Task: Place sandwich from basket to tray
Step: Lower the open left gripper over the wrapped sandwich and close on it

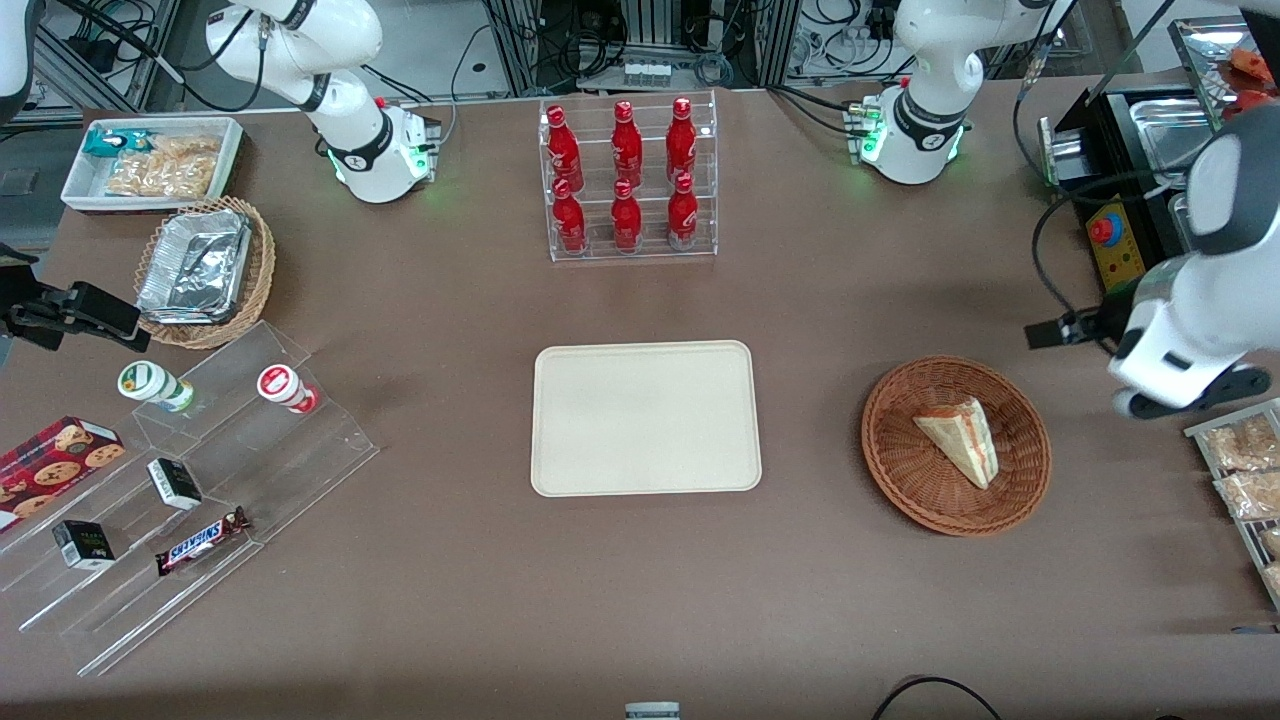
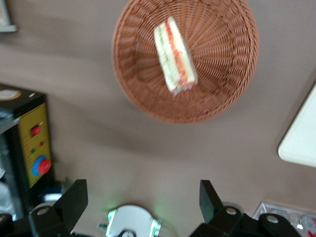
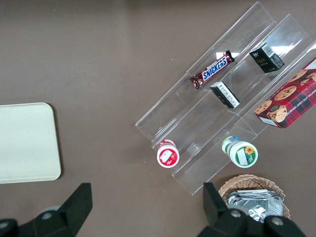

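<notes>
The sandwich [image 1: 962, 438], a pale bread wedge with red and green filling on its edge, lies in the round reddish-brown wicker basket [image 1: 900, 470]. The cream tray [image 1: 645, 418] lies bare beside the basket, mid-table. My left gripper [image 1: 1062, 330] hangs in the air above the table, farther from the front camera than the basket and a little toward the working arm's end. In the left wrist view the gripper [image 2: 142, 191] is open and empty, with the sandwich [image 2: 175, 57], the basket [image 2: 232, 94] and a corner of the tray [image 2: 302, 138] in sight.
A clear rack of red bottles [image 1: 628, 180] stands farther back than the tray. A black box with a red stop button [image 1: 1112, 240] and snack trays [image 1: 1245, 480] sit at the working arm's end. Acrylic steps with snacks [image 1: 200, 480] lie toward the parked arm's end.
</notes>
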You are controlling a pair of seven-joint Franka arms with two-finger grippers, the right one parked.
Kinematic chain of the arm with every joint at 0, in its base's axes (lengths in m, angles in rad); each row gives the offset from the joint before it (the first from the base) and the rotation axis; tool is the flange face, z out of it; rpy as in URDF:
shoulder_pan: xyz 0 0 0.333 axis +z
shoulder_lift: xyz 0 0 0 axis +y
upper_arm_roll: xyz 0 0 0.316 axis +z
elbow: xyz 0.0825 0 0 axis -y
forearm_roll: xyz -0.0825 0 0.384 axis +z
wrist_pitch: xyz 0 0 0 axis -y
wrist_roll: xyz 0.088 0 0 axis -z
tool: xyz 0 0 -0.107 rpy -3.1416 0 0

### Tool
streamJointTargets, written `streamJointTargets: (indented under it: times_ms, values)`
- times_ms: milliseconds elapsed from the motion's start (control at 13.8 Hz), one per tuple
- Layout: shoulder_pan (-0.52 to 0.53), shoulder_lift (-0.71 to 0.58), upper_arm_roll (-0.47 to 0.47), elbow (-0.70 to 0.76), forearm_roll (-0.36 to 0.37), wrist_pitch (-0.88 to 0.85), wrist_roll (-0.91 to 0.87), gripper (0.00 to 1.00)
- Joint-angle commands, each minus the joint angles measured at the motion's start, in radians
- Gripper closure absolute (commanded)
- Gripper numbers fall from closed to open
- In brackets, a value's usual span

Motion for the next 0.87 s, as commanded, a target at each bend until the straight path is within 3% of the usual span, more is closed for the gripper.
streamJointTargets:
  times_ms: [0,435,798]
  values:
    - [-0.005,-0.017,-0.003,-0.133,-0.009,0.149,-0.054,0.00]
    - [-0.028,0.099,-0.003,-0.251,0.000,0.410,-0.313,0.00]
    - [-0.008,0.189,0.000,-0.255,-0.002,0.553,-0.332,0.00]
